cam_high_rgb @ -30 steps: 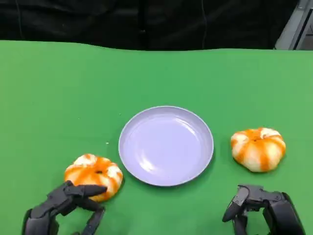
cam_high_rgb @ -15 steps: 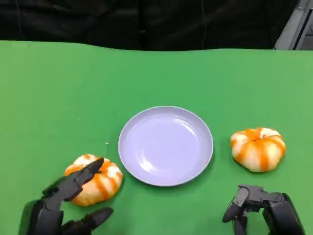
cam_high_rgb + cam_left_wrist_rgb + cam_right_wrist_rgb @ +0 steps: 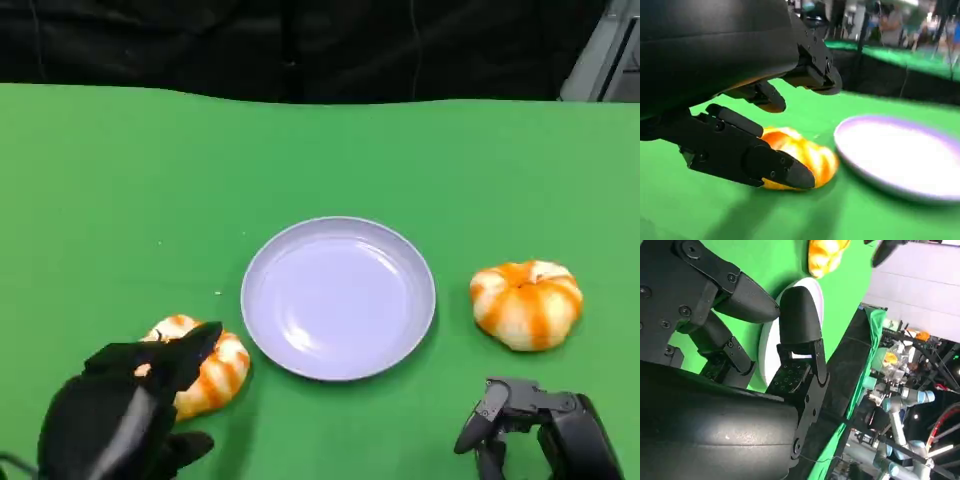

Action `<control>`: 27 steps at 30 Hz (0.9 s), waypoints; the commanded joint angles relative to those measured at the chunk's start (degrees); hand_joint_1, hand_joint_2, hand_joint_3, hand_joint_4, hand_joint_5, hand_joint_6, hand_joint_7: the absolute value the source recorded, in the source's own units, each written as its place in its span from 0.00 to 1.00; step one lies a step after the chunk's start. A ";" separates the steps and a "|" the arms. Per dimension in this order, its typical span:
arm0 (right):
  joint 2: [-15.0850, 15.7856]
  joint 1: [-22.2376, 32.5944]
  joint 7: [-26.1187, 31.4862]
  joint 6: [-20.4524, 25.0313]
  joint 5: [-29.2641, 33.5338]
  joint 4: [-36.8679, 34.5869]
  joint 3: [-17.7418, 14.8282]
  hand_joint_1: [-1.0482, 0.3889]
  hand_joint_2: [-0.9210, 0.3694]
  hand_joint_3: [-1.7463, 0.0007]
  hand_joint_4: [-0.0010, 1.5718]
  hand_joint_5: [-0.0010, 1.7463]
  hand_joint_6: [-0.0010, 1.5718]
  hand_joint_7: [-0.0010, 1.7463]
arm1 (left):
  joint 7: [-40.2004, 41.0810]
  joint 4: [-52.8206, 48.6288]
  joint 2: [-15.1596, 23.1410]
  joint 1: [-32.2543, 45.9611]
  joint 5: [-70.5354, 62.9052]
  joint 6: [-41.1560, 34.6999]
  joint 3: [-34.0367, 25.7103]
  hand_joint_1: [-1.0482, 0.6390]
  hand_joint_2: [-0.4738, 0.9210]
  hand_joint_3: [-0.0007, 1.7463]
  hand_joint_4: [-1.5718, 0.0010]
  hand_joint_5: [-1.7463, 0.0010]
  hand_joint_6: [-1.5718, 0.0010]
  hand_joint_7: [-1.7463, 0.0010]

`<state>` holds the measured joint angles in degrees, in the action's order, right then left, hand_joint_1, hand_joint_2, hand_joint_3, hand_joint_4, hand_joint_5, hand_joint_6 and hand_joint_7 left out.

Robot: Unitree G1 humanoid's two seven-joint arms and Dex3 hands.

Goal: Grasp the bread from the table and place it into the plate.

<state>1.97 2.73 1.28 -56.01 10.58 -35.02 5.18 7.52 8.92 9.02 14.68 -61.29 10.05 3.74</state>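
My left hand (image 3: 115, 415) hung over the near-left bread (image 3: 212, 368), w/ its fingers (image 3: 747, 155) spread apart and reaching around the bun; nothing was gripped. In the left wrist view one finger lay low in front of the bread (image 3: 800, 156) and others arched above it, but I couldn't tell if any pad touched the crust. The bun sat on the green table (image 3: 120, 190), just beside the plate (image 3: 338, 297) on its near-left side, not on it.

My right hand (image 3: 545, 425) was at the near-right edge of the table, fingers (image 3: 747, 300) closed & curled, holding nothing. It was apart from the second bread (image 3: 527, 303), which sat on the cloth to the right of the plate w/ a gap of green between them.

The plate was lilac, round, shallow, approx. centred in front of me. Both buns were white w/ orange stripes, pumpkin-shaped.

In the right wrist view the plate's (image 3: 815, 295) rim showed past my fingers, w/ the far bun (image 3: 827, 252) beyond it. Background there: another robot arm (image 3: 902, 405), blurred.
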 commanded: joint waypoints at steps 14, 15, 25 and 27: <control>0.25 0.43 0.47 0.51 -0.03 0.54 -0.13 0.57 0.67 0.03 0.78 0.92 0.72 0.75 | -0.65 -8.46 5.88 -10.62 -9.44 -16.45 13.09 0.31 0.99 0.01 0.74 0.92 0.80 1.00; 0.24 0.44 0.44 0.56 -0.07 0.55 -0.12 0.57 0.67 0.03 0.78 0.92 0.72 0.75 | -0.83 -8.82 6.06 -11.05 -9.28 -16.91 13.55 0.32 0.99 0.01 0.74 0.93 0.81 1.00; 0.32 0.51 0.38 1.03 0.04 0.81 -0.02 0.57 0.68 0.03 0.78 0.91 0.72 0.75 | -1.19 -17.24 7.63 -16.47 -8.71 -20.47 18.47 0.31 0.97 0.00 0.73 0.94 0.80 1.00; 0.36 0.41 0.34 0.75 -0.04 0.59 -0.02 0.57 0.69 0.03 0.78 0.91 0.72 0.75 | -1.43 -19.01 7.91 -17.53 -8.32 -20.83 19.39 0.31 0.97 0.00 0.72 0.94 0.79 0.99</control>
<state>1.87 2.84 1.52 -55.38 10.91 -34.77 5.29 6.62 -8.02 15.56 -1.71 -70.10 -10.11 22.30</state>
